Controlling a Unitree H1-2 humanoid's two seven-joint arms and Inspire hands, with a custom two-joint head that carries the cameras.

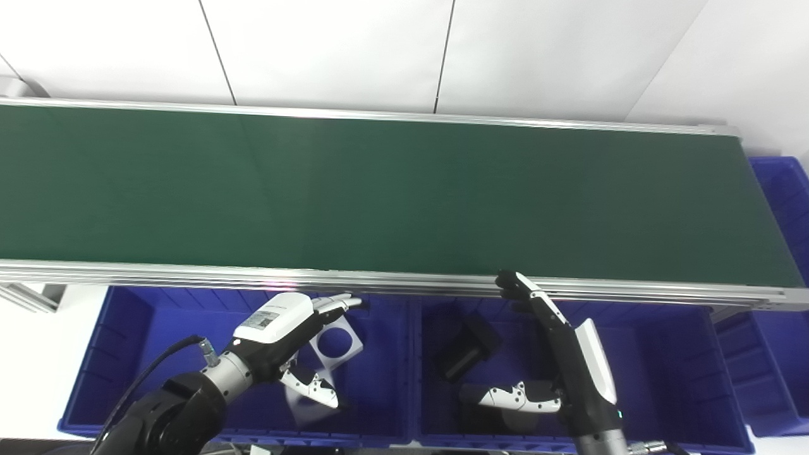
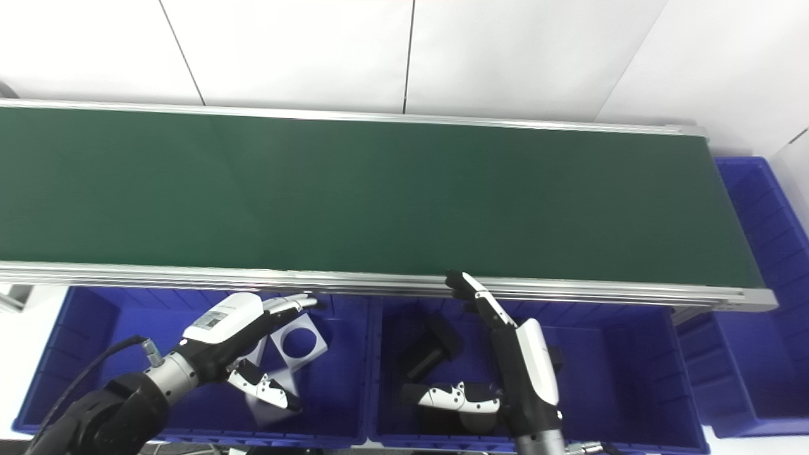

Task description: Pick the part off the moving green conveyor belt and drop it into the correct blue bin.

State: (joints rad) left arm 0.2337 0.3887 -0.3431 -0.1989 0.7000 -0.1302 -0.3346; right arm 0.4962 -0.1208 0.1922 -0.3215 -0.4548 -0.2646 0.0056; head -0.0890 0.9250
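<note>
White wall panels back the bare green conveyor belt (image 1: pixel 404 189). Below it, the left blue bin (image 1: pixel 126 354) holds white plates (image 1: pixel 338 341), the right blue bin (image 1: pixel 663 379) black parts (image 1: pixel 468 347). Left hand (image 1: pixel 284 335) and right hand (image 1: pixel 556 373) hover spread and empty. Both views agree.

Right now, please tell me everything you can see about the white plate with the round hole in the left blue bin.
The white plate is a flat, thin square with one large round hole in its middle, through which the bin's blue shows. It looks like pale metal or plastic; which one is unclear. It lies turned at an angle in the left blue bin, near the wall toward the conveyor. The left hand hovers open over its near edge; contact cannot be judged.
</note>
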